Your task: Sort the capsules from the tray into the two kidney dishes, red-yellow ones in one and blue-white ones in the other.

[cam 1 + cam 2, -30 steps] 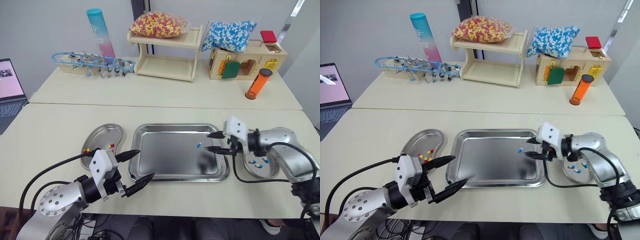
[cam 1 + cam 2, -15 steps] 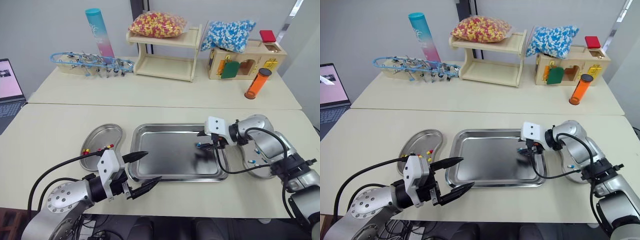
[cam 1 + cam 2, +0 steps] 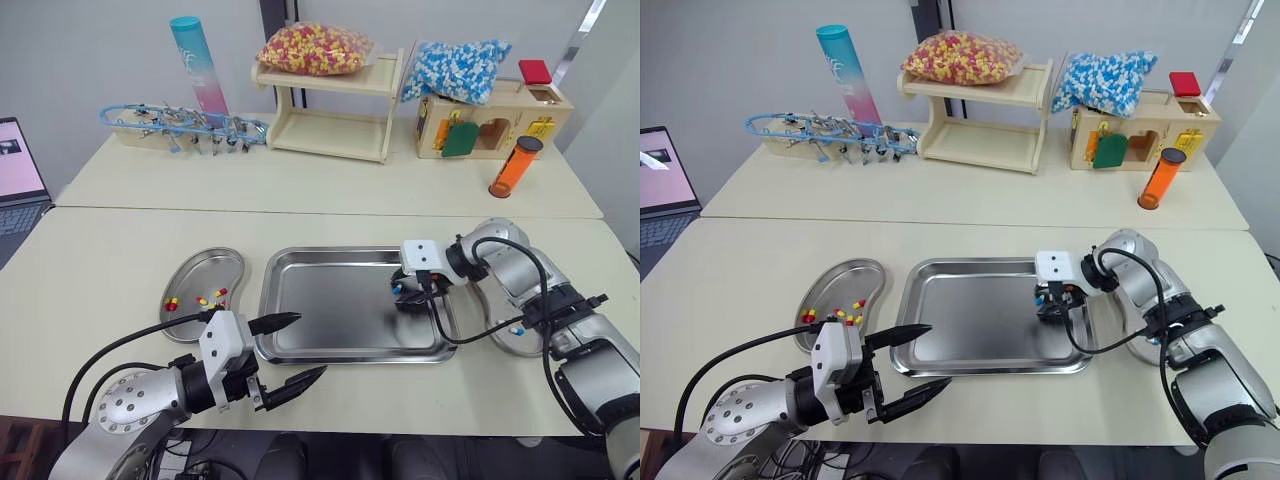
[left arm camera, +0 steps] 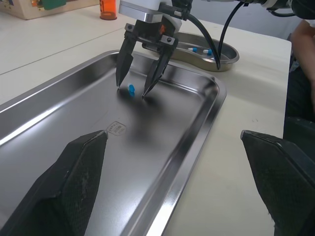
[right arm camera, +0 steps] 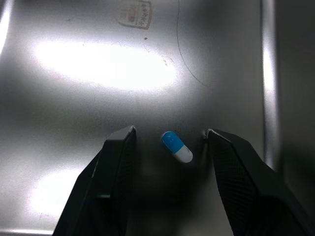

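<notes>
Presently the right hand (image 3: 1051,307) stands tips-down on the tray (image 3: 330,310) near its right rim. Its fingers are moderately parted astride one blue-white capsule (image 5: 176,146) — the capsule lies flat on the tray floor between the tips, touching neither. The left hand (image 3: 308,345) hovers at the tray's near-left corner, spread wide and holding nothing. The left kidney dish (image 3: 213,268) contains several red-yellow capsules (image 3: 203,300); the right kidney dish (image 4: 224,55) contains a few blue-white ones. Both dishes sit on the table (image 3: 120,250), flanking the tray.

Tray (image 3: 330,312) between two kidney dishes (image 3: 215,268)
</notes>
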Available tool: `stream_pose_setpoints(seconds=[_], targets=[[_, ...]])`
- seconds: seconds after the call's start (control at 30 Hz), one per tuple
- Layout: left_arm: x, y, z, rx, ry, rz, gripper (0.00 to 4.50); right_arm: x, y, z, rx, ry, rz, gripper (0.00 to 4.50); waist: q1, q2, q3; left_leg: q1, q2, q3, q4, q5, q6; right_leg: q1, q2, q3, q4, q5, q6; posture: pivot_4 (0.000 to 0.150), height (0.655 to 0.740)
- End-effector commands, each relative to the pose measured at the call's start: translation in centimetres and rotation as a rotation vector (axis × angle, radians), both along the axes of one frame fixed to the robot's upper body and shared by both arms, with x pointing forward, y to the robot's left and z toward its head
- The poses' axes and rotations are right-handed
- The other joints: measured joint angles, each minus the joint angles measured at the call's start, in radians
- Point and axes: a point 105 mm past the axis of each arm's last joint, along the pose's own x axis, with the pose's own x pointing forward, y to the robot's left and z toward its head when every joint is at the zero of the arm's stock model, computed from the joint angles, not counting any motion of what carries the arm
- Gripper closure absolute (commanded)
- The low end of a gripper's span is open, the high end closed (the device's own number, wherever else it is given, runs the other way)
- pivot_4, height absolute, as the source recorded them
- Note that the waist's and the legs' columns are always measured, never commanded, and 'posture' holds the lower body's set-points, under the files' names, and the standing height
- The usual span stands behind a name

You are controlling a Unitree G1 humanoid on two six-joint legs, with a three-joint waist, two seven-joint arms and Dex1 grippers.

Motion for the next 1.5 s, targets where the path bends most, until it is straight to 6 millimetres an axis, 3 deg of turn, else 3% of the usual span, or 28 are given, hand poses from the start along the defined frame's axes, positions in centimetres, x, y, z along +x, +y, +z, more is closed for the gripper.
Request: stream_pose_setpoints(seconds=[0.03, 0.33, 1.1, 1.27, 1.5], targets=[[-0.4, -0.2, 0.3, -0.011, -0.023, -0.019, 0.0, 0.3, -0.2, 0.4, -0.02, -0.018, 0.003, 2.39, 0.0, 0.0, 0.0, 0.0, 0.0, 0.0, 0.0, 0.0, 0.0, 0.0, 0.0, 0.0, 0.0, 0.0, 0.0, 0.15, 0.74], [-0.7, 0.0, -0.5, -0.002, -0.014, -0.029, 0.0, 0.4, -0.3, 0.4, -0.039, -0.033, 0.008, 4.48, 0.0, 0.0, 0.0, 0.0, 0.0, 0.0, 0.0, 0.0, 0.0, 0.0, 0.0, 0.0, 0.0, 0.0, 0.0, 0.15, 0.74], [-0.7, -0.7, -0.4, -0.041, -0.054, -0.035, 0.0, -3.0, -0.2, 4.9, 0.113, -0.083, -0.005, 4.48, 0.002, 0.0, 0.0, -0.001, 0.0, 0.0, 0.0, 0.0, 0.0, -0.001, 0.0, 0.0, 0.0, 0.0, 0.0, 0.15, 0.74], [-0.8, -0.9, -0.3, -0.049, -0.051, -0.046, 0.0, -4.2, -2.3, 6.8, 0.171, -0.105, -0.112, 4.48, 0.005, 0.0, 0.0, -0.002, 0.0, 0.0, 0.0, 0.0, 0.0, -0.001, 0.0, 0.0, 0.0, 0.0, 0.0, 0.15, 0.74], [-0.9, -1.7, -0.2, -0.069, -0.055, -0.085, 0.0, -7.0, -7.6, 8.0, 0.189, -0.1, -0.366, 4.48, 0.007, 0.0, 0.0, -0.002, 0.0, 0.0, 0.0, 0.0, 0.0, -0.001, 0.0, 0.0, 0.0, 0.0, 0.0, 0.15, 0.74]])
